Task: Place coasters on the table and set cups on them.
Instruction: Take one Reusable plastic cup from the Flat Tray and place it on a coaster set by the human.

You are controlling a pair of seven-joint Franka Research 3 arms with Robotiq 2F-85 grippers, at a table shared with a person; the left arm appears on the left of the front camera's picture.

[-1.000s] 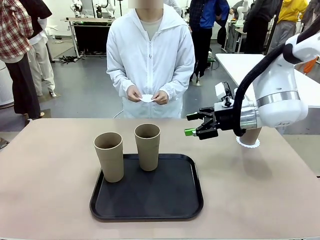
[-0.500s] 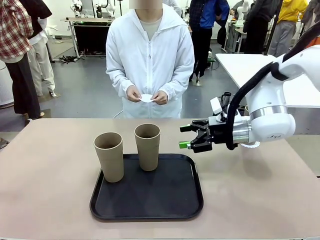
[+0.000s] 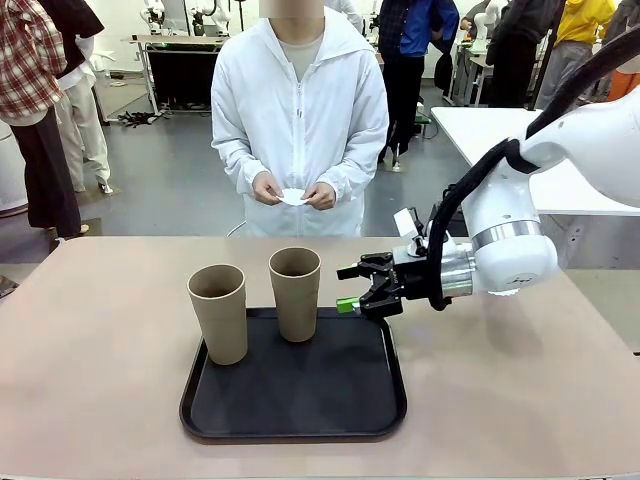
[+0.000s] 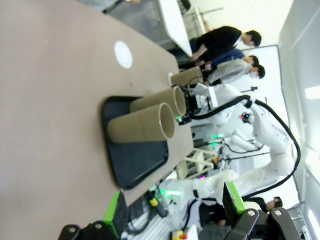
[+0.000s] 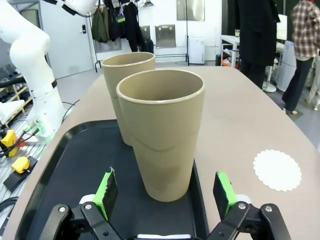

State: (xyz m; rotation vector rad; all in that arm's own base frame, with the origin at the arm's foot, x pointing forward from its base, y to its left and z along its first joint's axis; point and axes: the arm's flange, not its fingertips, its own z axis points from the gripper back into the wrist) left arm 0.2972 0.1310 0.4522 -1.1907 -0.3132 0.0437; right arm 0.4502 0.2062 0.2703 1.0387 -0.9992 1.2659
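Since a second ago the right arm has swung leftward over the surface (image 3: 90,330), and its gripping end has travelled from the right side to the right edge of the black tray (image 3: 293,415). The right arm's fingers (image 3: 348,302) are spread wide and grip nothing. They point at the right-hand cup (image 3: 296,293) on the tray, and in the front view they stop just short of its side. In the right wrist view that cup stands framed between the two green pads (image 5: 106,192), though whether the tips have drawn level with its wall is hard to judge from there.

The second cup (image 3: 218,312) stands upright at the tray's left edge, close to the first but not touching it. In the left wrist view a third cup (image 4: 187,76) stands on the surface beyond the tray, past the right arm.

One coaster (image 5: 277,170) lies flat on the bare surface just off the side of the tray, with no cup on it. A person in a white jacket stands at the far side and holds another coaster (image 3: 293,196) at waist height between both hands (image 3: 322,194).

The left arm's fingers (image 4: 113,216) stand wide apart with nothing between them, well away from the tray and looking across at it.
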